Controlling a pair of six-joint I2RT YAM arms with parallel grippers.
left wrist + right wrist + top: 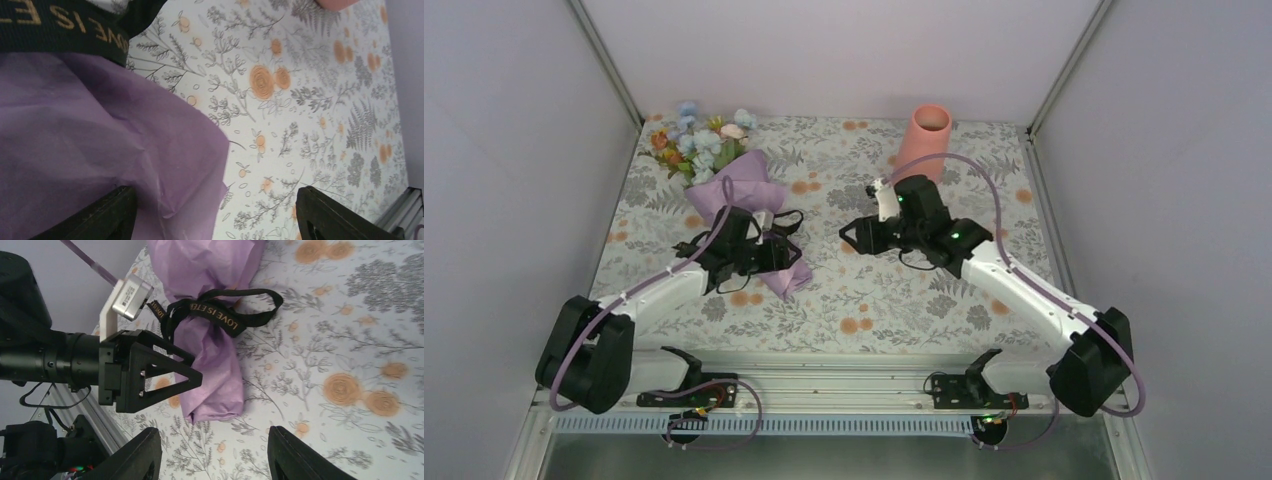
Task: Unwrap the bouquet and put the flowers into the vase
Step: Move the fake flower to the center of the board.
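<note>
The bouquet lies at the back left, its flowers pointing to the far corner and its lilac paper wrap running toward the middle. A black ribbon with gold lettering is tied round the wrap. My left gripper hovers at the wrap's stem end, open; in the left wrist view its jaws straddle the edge of the paper. My right gripper is open and faces the left gripper; only tablecloth lies between its fingers. The salmon-pink vase stands upright at the back right.
A floral-print tablecloth covers the table. White walls close in the back and both sides. An aluminium rail with the arm bases runs along the near edge. Purple cables loop over both arms.
</note>
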